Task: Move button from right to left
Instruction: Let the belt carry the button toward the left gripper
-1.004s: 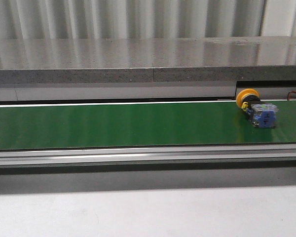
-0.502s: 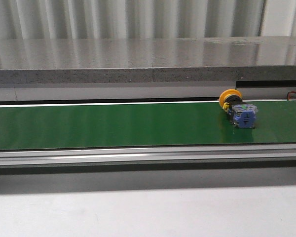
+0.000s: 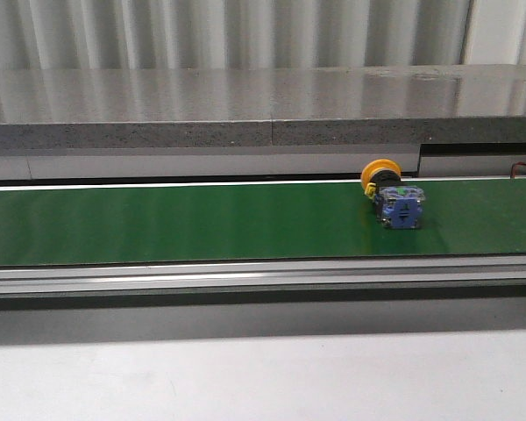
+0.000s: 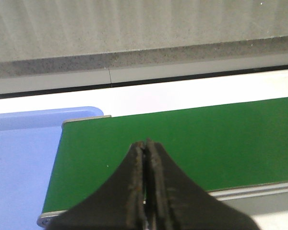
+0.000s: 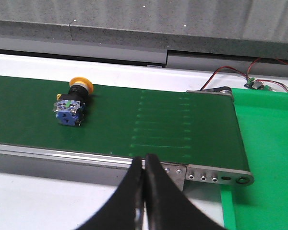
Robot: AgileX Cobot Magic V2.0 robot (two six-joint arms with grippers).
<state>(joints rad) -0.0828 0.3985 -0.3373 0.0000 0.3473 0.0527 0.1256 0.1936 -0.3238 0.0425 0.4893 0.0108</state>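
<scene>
The button [image 3: 392, 195] lies on its side on the green conveyor belt [image 3: 175, 224], right of centre, yellow-orange cap toward the back, blue-grey block toward the front. It also shows in the right wrist view [image 5: 72, 103]. No gripper appears in the front view. My left gripper [image 4: 146, 144] is shut and empty above the belt's left end [image 4: 182, 143]. My right gripper [image 5: 144, 158] is shut and empty over the belt's near rail, apart from the button.
A blue tray [image 4: 19, 158] sits just past the belt's left end. A bright green surface [image 5: 269, 158] lies beyond the belt's right end, with red wires and a small board [image 5: 256, 84]. A grey stone ledge [image 3: 263, 105] runs behind the belt.
The button has travelled leftward along the belt, from near the right edge of the front view toward the centre. No gripper touched it.
</scene>
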